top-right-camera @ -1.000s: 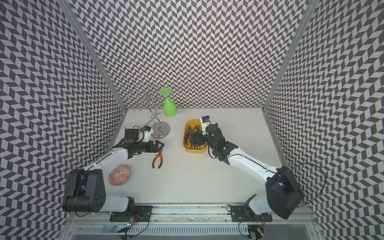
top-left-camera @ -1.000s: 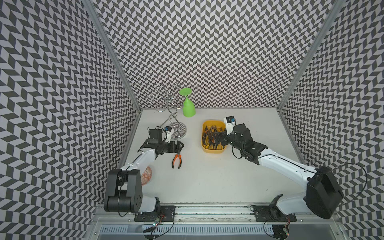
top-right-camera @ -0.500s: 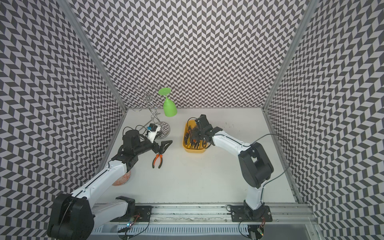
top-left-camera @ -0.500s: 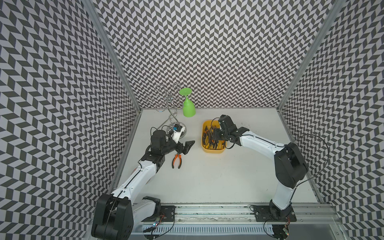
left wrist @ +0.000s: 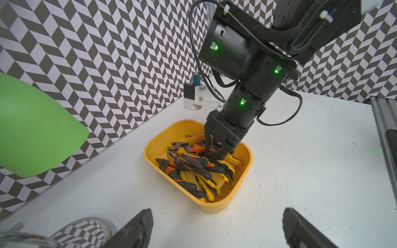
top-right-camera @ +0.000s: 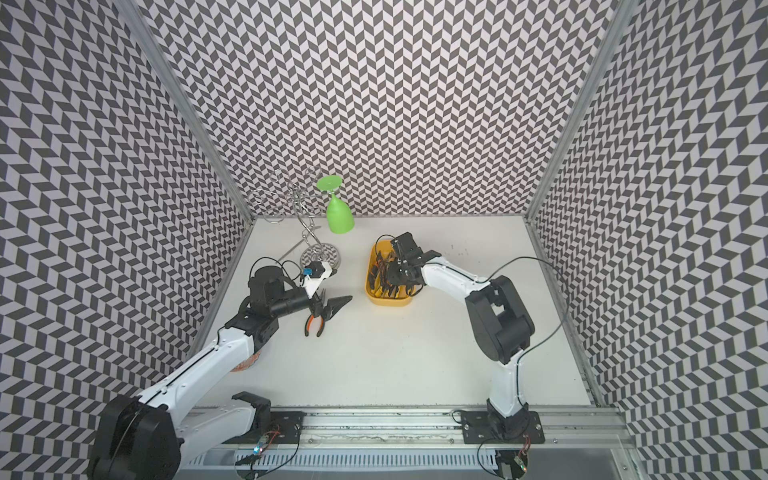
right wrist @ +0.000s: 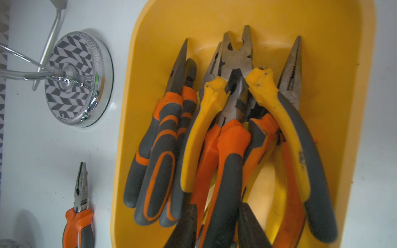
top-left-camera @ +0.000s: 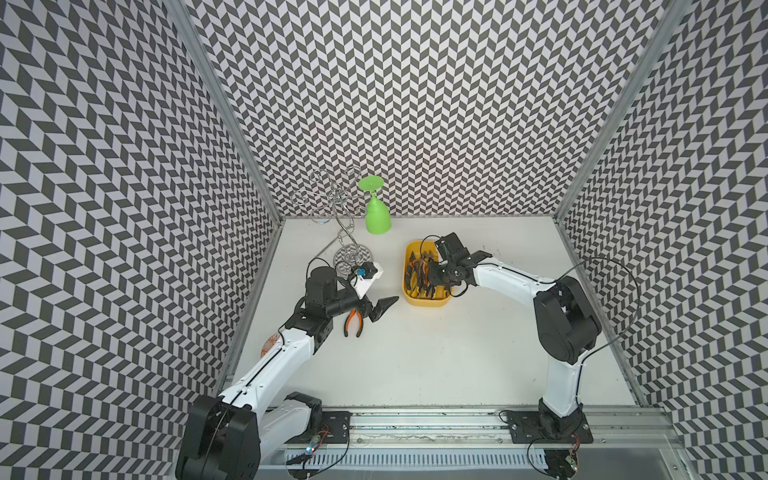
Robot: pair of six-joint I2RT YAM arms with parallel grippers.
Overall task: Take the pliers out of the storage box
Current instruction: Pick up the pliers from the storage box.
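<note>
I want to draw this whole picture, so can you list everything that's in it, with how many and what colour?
table: one, white
walls: three, black-white chevrons
storage box: one, yellow, mid-table
pliers in box: tangled pile, uncountable, orange-black and yellow-black handles
loose pliers: one, orange-black, on table left of box
rack: one, chrome wire, table's back
glass: one, green, hanging upside down from rack
dish: one, orange-patterned, mostly under left arm
left tool: one, black, open, above table
right tool: one, black, in box, fingers either side of an orange-black handle

A robot lab cell: chevron-patterned walls (top-left-camera: 415, 104), mounting rail (top-left-camera: 415, 422).
</note>
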